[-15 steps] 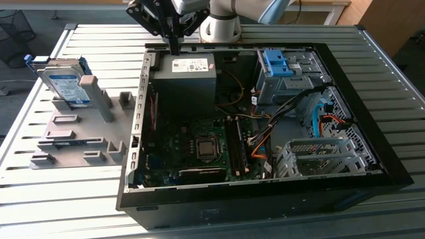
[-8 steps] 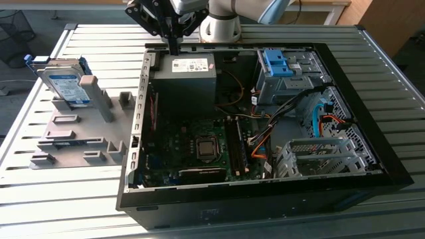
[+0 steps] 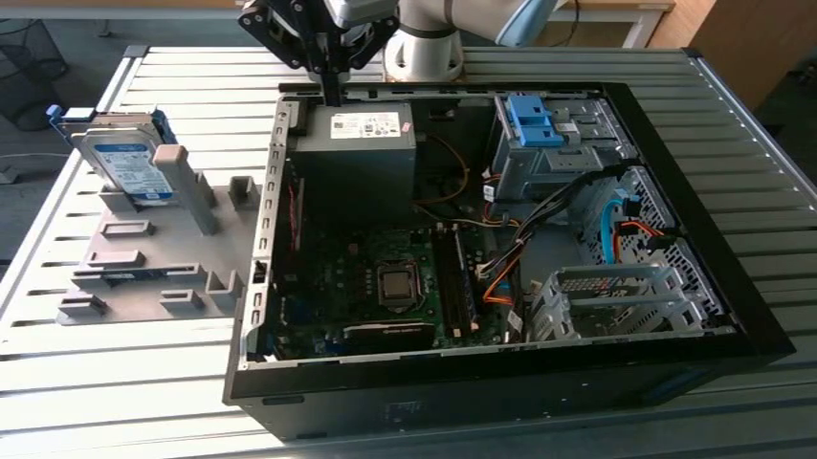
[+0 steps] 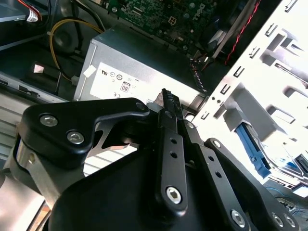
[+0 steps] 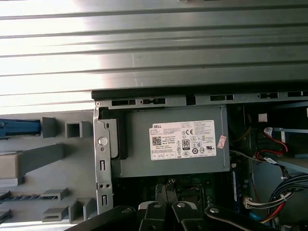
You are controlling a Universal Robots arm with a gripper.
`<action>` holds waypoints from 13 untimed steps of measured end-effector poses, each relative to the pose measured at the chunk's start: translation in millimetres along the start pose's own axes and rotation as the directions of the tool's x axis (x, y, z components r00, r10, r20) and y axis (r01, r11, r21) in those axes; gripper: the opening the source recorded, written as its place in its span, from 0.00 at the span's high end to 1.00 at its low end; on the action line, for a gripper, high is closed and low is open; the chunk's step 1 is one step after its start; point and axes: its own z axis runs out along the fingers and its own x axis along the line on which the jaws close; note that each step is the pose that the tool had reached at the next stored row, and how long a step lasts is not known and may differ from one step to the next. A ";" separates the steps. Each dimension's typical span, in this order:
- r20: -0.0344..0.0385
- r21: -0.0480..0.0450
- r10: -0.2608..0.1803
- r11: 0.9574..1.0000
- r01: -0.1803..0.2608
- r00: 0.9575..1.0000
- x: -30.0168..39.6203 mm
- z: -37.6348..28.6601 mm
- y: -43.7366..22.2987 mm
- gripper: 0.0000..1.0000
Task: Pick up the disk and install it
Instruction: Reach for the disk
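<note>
While the disk (image 3: 128,164) leans propped in its grey holder (image 3: 147,263), your gripper (image 3: 331,95) hangs empty above the power supply (image 3: 360,153).
Its fingers are pressed together; the disk sits well apart from the power supply, edge-up for easy grasping.

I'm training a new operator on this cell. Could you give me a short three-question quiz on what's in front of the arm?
1. True or false: the pincer is holding the disk.
2. The disk stands on: A) the grey stand B) a drawer C) a cardboard box.
3. Which grey box in the computer case is nearest the pincer?
Key: 1 false; 2 A; 3 the power supply.
</note>
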 end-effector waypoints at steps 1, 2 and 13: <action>0.000 0.000 0.000 1.000 0.000 1.000 0.2 0.0 0.0 0.89; 0.000 0.000 0.000 1.000 0.000 1.000 0.4 0.0 0.0 0.89; 0.000 0.000 0.000 1.000 0.000 1.000 3.2 -0.1 -0.2 0.89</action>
